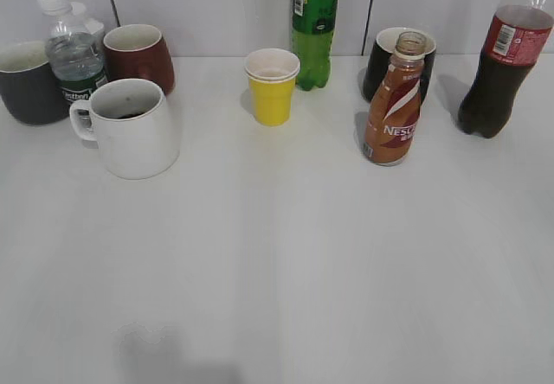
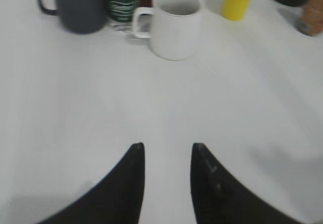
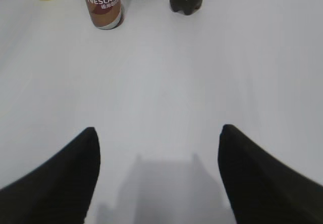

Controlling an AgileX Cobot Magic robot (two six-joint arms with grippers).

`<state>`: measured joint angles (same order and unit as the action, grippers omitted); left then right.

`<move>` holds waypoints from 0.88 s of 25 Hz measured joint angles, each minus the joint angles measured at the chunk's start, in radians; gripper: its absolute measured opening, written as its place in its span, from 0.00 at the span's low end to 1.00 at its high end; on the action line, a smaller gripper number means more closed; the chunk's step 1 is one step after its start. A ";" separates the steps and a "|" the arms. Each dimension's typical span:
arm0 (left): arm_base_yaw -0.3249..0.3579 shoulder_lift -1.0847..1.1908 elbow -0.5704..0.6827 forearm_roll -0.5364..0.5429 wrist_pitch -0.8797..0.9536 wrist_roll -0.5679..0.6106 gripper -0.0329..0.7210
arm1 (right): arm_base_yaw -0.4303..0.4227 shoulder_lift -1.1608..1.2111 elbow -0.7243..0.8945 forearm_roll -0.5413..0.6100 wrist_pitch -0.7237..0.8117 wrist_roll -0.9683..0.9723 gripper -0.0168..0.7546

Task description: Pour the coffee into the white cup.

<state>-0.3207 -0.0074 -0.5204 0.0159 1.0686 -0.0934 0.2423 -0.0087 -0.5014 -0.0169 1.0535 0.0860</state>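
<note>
A brown Nescafe coffee bottle [image 1: 395, 103] stands uncapped on the white table at the right; it also shows in the right wrist view [image 3: 103, 4]. The white cup [image 1: 132, 128], a mug with a handle on its left, stands at the left with some dark liquid in it, and shows in the left wrist view [image 2: 174, 23]. My left gripper [image 2: 167, 147] is open and empty above bare table, well in front of the white cup. My right gripper [image 3: 157, 132] is wide open and empty, well in front of the coffee bottle. Neither gripper shows in the exterior view.
A yellow paper cup [image 1: 272, 86] and a green soda bottle [image 1: 314, 25] stand at the back middle. A black mug [image 1: 388, 55] and a cola bottle [image 1: 504, 60] stand at the back right. A grey mug [image 1: 28, 81], a water bottle [image 1: 73, 51] and a dark red mug [image 1: 140, 54] stand behind the white cup.
</note>
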 joint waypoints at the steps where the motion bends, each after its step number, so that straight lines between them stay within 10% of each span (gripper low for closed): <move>1: 0.036 0.000 0.000 0.000 0.000 0.000 0.36 | -0.004 0.000 0.000 0.000 0.000 0.000 0.76; 11: 0.302 0.000 0.000 0.000 0.000 0.000 0.36 | -0.129 0.000 0.000 0.004 0.000 0.000 0.76; 22: 0.341 0.000 0.000 0.000 0.000 0.000 0.36 | -0.177 0.000 0.000 0.005 0.000 0.000 0.76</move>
<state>0.0200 -0.0074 -0.5201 0.0159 1.0683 -0.0931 0.0649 -0.0087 -0.5014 -0.0119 1.0535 0.0860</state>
